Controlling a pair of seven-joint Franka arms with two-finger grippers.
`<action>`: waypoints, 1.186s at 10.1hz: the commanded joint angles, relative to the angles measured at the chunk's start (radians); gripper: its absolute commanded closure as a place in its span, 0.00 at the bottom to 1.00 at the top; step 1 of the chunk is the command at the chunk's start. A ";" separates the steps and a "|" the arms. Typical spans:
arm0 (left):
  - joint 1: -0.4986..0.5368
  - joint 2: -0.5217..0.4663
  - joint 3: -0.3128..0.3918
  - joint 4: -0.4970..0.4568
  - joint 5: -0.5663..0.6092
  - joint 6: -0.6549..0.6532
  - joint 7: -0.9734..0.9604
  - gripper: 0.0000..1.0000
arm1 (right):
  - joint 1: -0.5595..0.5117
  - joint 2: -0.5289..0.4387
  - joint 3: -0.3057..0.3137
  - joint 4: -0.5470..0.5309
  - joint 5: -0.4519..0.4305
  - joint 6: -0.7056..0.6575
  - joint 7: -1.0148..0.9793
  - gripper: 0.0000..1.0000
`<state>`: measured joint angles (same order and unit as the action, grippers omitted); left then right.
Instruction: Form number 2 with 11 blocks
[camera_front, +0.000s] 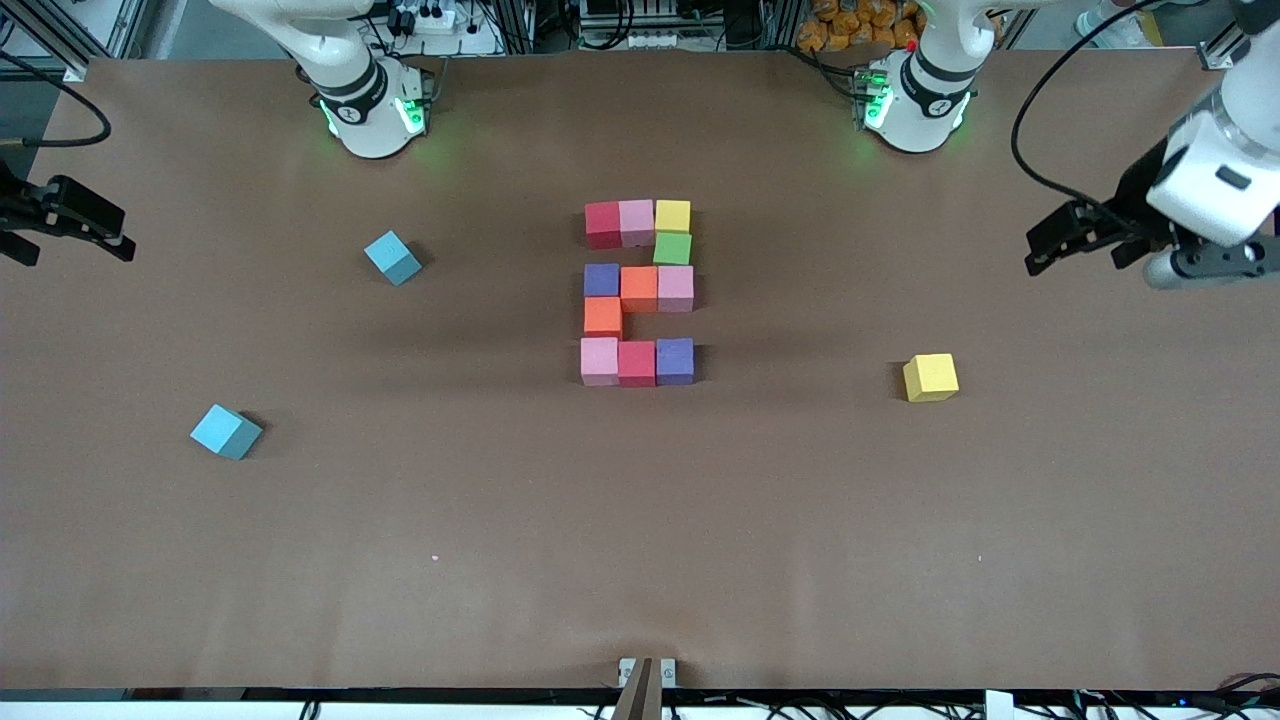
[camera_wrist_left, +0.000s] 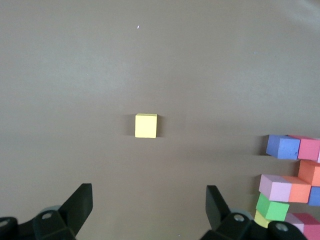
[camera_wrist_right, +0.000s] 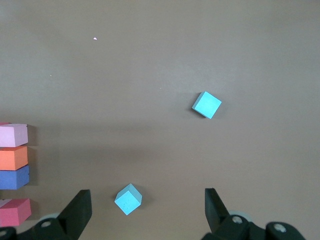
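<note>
At mid-table I'm seeing the number 2 (camera_front: 638, 292) sitting assembled, though the right wrist view is cutting most of it off. My left gripper (camera_front: 1040, 247) is hanging spread apart over its table end, near a spare yellow cube (camera_front: 930, 377). My right gripper (camera_front: 118, 240), half out of frame, is gaping too.

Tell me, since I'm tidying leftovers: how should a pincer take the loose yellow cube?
Come straight down on the loose yellow cube and close on two opposite side faces. It sits flat and alone toward the left arm's end, all sides free.
</note>
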<state>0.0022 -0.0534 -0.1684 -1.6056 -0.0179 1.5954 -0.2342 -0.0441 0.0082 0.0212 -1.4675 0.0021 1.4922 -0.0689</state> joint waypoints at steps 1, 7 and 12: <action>0.027 -0.071 -0.019 -0.030 0.024 -0.029 0.047 0.00 | -0.016 -0.017 -0.001 0.007 -0.005 -0.018 -0.014 0.00; -0.093 0.036 0.165 0.156 0.024 -0.107 0.050 0.00 | -0.083 0.027 -0.001 0.004 0.122 0.039 -0.052 0.00; -0.082 0.038 0.136 0.156 0.036 -0.136 0.082 0.00 | -0.091 0.041 -0.001 -0.004 0.121 0.082 -0.042 0.00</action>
<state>-0.0805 -0.0222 -0.0187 -1.4766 -0.0135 1.4978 -0.1860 -0.1181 0.0496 0.0095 -1.4669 0.1030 1.5704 -0.1072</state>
